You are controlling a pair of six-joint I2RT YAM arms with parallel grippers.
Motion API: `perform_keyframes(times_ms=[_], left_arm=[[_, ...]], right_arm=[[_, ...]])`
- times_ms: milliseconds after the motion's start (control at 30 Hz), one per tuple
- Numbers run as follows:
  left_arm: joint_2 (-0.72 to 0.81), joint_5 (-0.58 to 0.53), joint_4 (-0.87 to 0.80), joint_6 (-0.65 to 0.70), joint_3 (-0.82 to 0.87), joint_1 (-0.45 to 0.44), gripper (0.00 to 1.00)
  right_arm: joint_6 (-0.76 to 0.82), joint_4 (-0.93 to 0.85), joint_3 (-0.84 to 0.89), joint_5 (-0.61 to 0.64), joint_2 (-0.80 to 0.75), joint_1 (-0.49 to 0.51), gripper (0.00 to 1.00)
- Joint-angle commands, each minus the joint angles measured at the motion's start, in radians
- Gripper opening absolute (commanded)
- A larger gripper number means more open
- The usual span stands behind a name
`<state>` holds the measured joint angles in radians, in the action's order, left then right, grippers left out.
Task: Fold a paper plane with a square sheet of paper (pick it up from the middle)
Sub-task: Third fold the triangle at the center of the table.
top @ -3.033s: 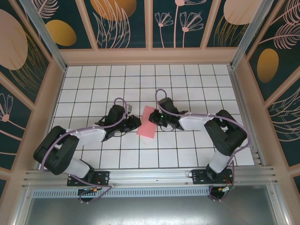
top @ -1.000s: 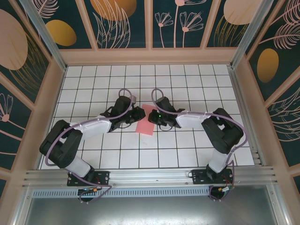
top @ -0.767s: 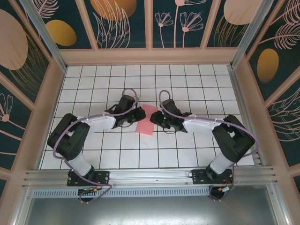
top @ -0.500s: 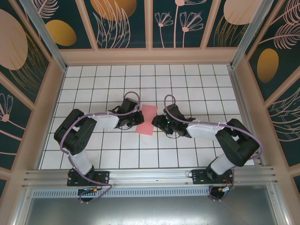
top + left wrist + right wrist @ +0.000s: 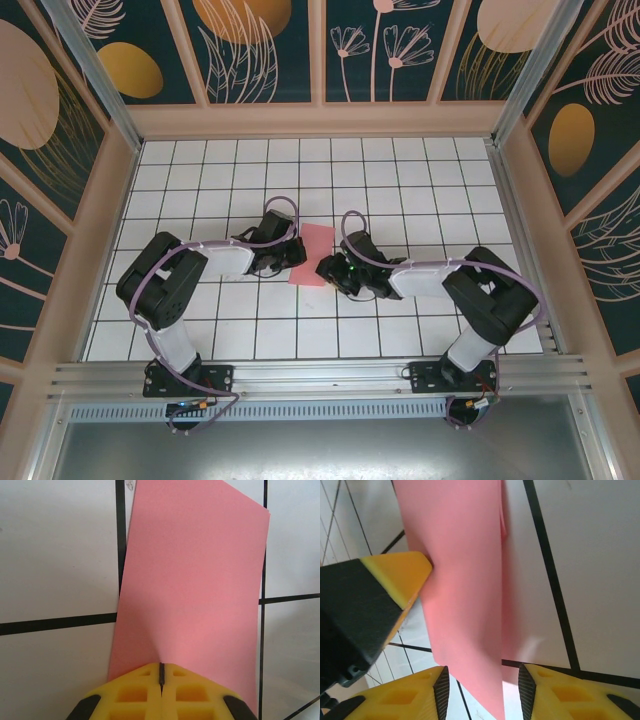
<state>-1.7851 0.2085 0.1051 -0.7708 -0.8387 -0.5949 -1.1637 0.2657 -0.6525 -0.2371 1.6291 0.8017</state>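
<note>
Pink paper (image 5: pixel 318 250) lies on tiles (image 5: pixel 400 180), left edge pinched by the left gripper (image 5: pixel 161 676). The right gripper (image 5: pixel 481 690), spread, straddles its right edge.

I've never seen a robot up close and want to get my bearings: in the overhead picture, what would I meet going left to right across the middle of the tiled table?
left arm → square sheet of paper → right arm

The left arm (image 5: pixel 215 262) and right arm (image 5: pixel 430 278) stretch low toward the pink sheet of paper (image 5: pixel 318 243) from opposite sides. The left gripper (image 5: pixel 293 253) pinches its left edge, fingers closed. The right gripper (image 5: pixel 329 270) straddles its right edge, fingers apart.
</note>
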Motion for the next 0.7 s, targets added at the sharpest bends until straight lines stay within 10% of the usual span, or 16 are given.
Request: perform_keyframes(times_ms=[0, 667], left_arm=[[-0.045, -0.031, -0.027, -0.008, 0.024, 0.004, 0.02], [0.139, 0.063, 0.009, -0.006, 0.011, 0.006, 0.08]], right_arm=[[-0.018, 0.022, -0.028, -0.01, 0.006, 0.011, 0.43], [-0.037, 0.057, 0.002, -0.086, 0.007, 0.005, 0.0]])
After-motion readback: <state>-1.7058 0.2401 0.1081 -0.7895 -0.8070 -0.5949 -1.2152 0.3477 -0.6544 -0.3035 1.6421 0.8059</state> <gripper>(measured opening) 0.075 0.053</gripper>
